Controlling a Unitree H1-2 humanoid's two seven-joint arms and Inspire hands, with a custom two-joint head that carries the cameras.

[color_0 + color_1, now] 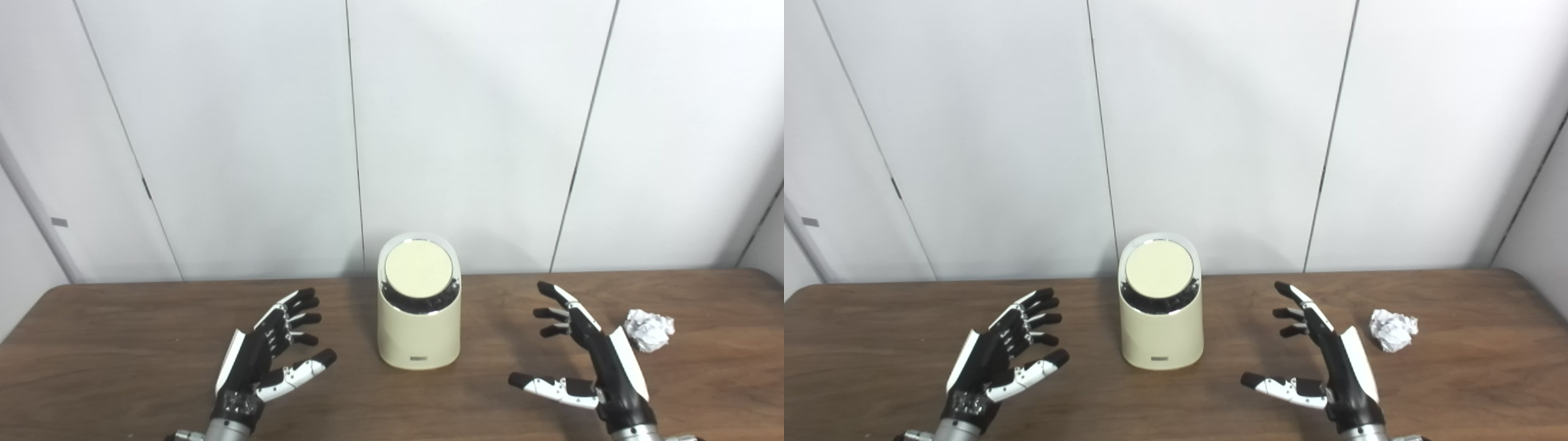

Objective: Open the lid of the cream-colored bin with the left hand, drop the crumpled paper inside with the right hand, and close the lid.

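So on the far left the left hand (263,358) sits well above the wooden table (122,343), palm turned inward, fingers spread apart and thumb sticking out toward the middle, holding nothing at all. Next over, pretty much dead center and close to the back edge of the table, is the cream-colored bin (419,306), standing upright with a small dark label low on its front. Its round lid (419,269) is tilted toward the camera and sits shut inside a shiny dark ring, so there's no seeing what's in the bin, if anything. Both hands are apart from the bin, one on each side, roughly level with its middle. Moving right, the right hand (591,358) mirrors the other one: palm facing in, fingers fanned out, thumb pointing back at the bin, loose and empty. Then just past the back of it, near the right end of the table, the crumpled paper (649,329) lies on the wood, a white wad not touching the hand. Behind everything is a plain white panelled wall (478,122).
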